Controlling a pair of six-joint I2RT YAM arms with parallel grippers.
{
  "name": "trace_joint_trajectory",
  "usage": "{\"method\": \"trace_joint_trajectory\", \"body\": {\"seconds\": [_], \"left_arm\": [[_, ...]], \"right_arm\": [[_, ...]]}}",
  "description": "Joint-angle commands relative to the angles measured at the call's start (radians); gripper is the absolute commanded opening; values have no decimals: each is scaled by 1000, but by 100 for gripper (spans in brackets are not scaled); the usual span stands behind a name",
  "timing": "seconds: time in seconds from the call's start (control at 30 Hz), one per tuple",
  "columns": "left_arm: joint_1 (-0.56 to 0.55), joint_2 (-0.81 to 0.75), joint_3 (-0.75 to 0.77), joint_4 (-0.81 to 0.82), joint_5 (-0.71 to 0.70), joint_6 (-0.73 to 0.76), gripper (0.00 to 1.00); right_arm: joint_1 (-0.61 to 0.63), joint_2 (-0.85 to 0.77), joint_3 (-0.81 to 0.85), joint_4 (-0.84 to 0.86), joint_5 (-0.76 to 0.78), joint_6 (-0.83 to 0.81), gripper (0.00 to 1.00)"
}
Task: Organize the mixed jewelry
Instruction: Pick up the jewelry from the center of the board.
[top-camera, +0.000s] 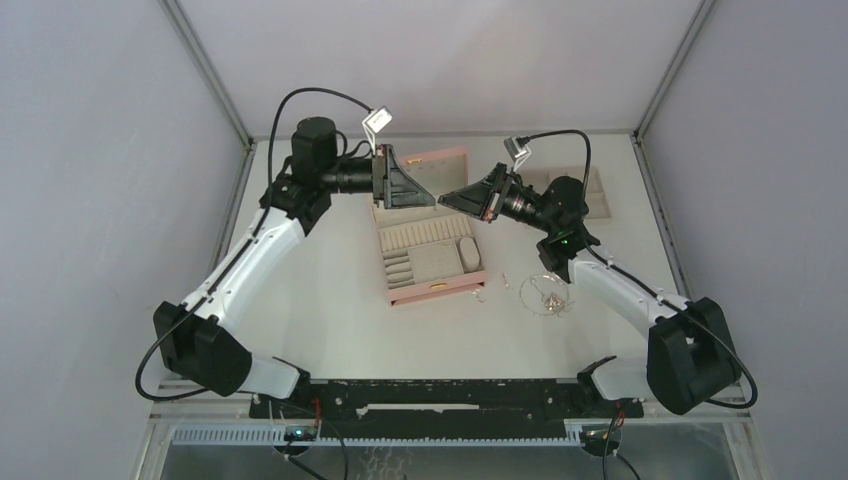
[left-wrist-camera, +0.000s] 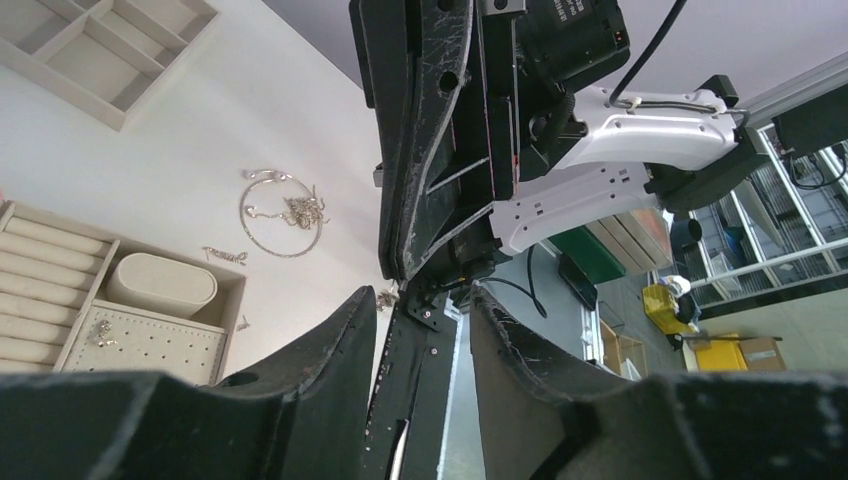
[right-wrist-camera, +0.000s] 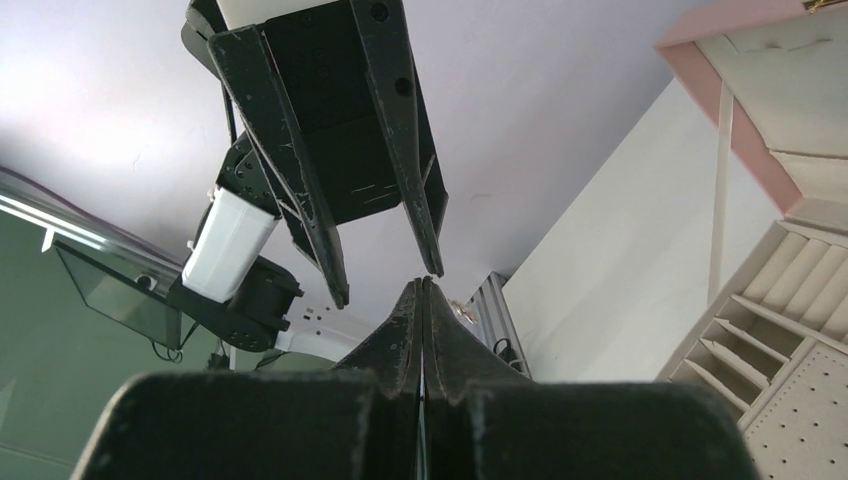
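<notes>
Mixed jewelry (top-camera: 548, 298) is found on the surface (top-camera: 330, 320), well apart from the left jaws, spread, and right jaws, pressed together.

The jewelry (top-camera: 545, 294) is silver, the table (top-camera: 330, 310) white, the box (top-camera: 437, 290) pink with beige lining, the fingers (left-wrist-camera: 330, 350) black.

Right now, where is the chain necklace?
In the top view, the looped chain necklace lies on the table, right of the open pink box, beside the right arm.

White table (top-camera: 330, 320): pink box (top-camera: 440, 289), beige tray (left-wrist-camera: 100, 60), mixed jewelry (top-camera: 545, 295).
</notes>
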Motion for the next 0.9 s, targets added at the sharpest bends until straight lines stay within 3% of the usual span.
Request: {"method": "trace_joint_trajectory", "body": {"seconds": [0.0,0.53,0.87], "left_arm": [[17,-26,8,21,-1,-16,45],[17,-42,-30,21,-17,19,45],[16,-144,-148,127,-166,81,49]], "right_arm": [[-5,-42,33,16,6,-17,0],[-7,-36,33,26,0,8,0],[-19,-14,33,54,-3,54,0]]}}
